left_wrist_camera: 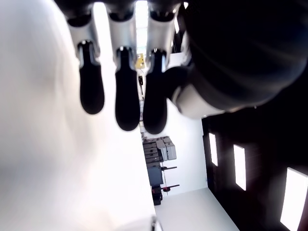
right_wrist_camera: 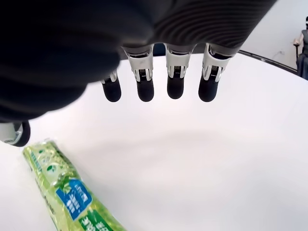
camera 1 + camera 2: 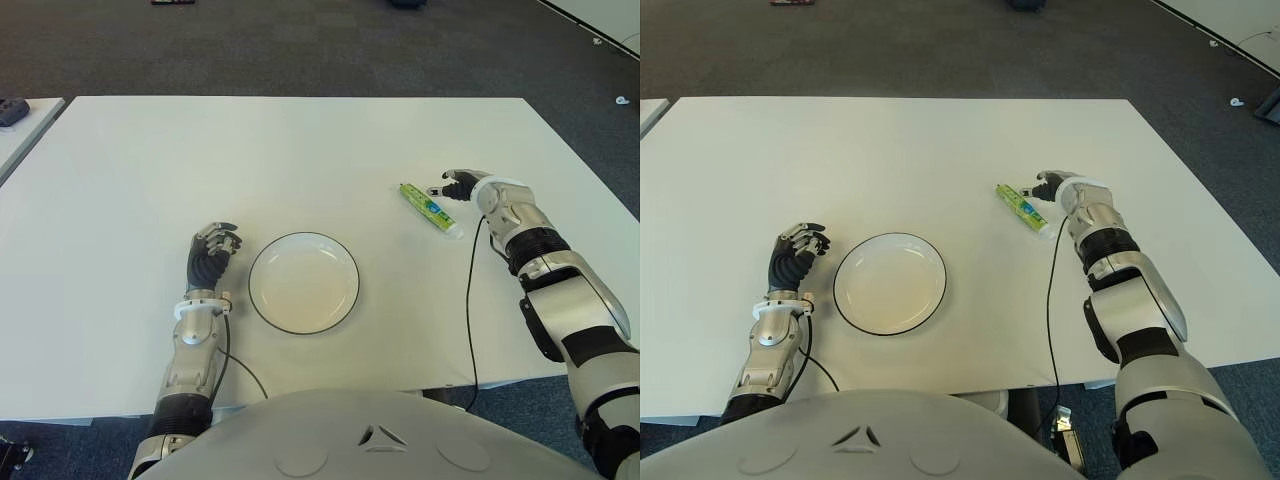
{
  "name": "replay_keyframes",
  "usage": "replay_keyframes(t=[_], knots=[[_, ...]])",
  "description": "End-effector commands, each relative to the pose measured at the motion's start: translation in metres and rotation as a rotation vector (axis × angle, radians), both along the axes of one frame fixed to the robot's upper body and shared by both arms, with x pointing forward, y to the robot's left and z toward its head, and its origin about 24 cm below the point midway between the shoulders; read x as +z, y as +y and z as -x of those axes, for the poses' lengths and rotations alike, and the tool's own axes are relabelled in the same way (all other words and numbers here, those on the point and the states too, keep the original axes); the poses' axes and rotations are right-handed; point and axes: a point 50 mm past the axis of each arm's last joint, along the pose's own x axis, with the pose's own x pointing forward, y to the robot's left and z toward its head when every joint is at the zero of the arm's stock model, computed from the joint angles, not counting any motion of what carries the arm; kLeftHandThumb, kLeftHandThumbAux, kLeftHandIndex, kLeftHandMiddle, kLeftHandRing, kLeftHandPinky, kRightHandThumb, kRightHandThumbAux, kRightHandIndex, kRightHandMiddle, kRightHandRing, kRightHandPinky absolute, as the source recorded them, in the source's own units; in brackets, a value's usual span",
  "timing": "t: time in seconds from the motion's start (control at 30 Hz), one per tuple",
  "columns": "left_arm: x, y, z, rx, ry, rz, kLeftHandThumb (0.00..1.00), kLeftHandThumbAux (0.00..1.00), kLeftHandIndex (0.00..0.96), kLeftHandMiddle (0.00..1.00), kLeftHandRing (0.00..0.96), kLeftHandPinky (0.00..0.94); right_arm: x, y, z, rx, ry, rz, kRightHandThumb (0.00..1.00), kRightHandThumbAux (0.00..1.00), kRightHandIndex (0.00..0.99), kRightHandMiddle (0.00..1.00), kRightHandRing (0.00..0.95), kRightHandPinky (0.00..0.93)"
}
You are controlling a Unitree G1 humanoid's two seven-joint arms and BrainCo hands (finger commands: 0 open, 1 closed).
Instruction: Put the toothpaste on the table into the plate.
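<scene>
Your right hand [image 3: 458, 186] hovers, fingers spread and empty, beside the toothpaste [image 3: 430, 208] lying on the table [image 3: 300, 140]; the plate [image 3: 303, 282] awaits, left hand [image 3: 212, 252] loosely curled.

The right hand [image 3: 458, 186] is at about 2 o'clock, its arm stretched forward from the body, and its fingers [image 2: 175, 86] hang loose and spread, holding nothing. The left hand [image 3: 212, 251] is at about 9 o'clock, its forearm pointing straight ahead, with its fingers [image 1: 128, 89] curled and empty.
</scene>
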Motion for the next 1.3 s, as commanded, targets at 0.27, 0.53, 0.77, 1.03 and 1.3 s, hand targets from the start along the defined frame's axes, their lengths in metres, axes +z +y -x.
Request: replay_keyframes(t=[0.27, 0.53, 0.77, 1.03, 1.3], knots=[[0.000, -0.003, -0.003, -0.005, -0.005, -0.005, 0.704, 0.717, 0.429, 0.558, 0.559, 0.515, -0.026, 0.013, 0.007, 0.045, 0.105, 0.069, 0.308, 0.205, 0.000, 0.000, 0.000, 0.000], [-0.001, -0.004, -0.001, 0.000, -0.003, 0.009, 0.703, 0.717, 0.429, 0.555, 0.557, 0.512, -0.039, 0.024, 0.012, 0.028, 0.128, 0.039, 0.296, 0.204, 0.000, 0.000, 0.000, 0.000], [-0.002, -0.003, 0.001, 0.011, 0.002, 0.014, 0.703, 0.717, 0.429, 0.557, 0.554, 0.511, -0.048, 0.032, 0.017, -0.031, 0.127, -0.007, 0.311, 0.186, 0.000, 0.000, 0.000, 0.000], [-0.001, -0.002, 0.004, 0.022, 0.012, 0.028, 0.704, 0.717, 0.429, 0.547, 0.545, 0.503, -0.064, 0.041, 0.025, -0.059, 0.119, -0.036, 0.322, 0.178, 0.000, 0.000, 0.000, 0.000], [-0.001, -0.002, 0.005, 0.024, 0.017, 0.034, 0.704, 0.717, 0.429, 0.546, 0.546, 0.506, -0.073, 0.053, 0.028, -0.096, 0.079, -0.080, 0.344, 0.181, 0.000, 0.000, 0.000, 0.000]])
